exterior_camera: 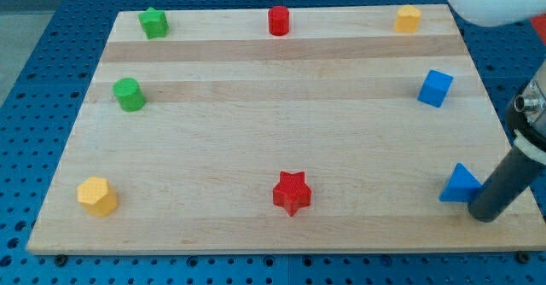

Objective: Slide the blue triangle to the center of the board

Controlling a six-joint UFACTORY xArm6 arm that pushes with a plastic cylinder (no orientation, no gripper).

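The blue triangle lies near the board's lower right corner. My tip is the lower end of a dark rod that comes in from the view's right edge. It rests on the board just to the right of and slightly below the blue triangle, touching or almost touching its right corner. The wooden board fills most of the view.
A blue cube sits at the right. A red star is at bottom centre. A yellow hexagon is at bottom left. A green cylinder, a green star, a red cylinder and a yellow block lie left and along the top.
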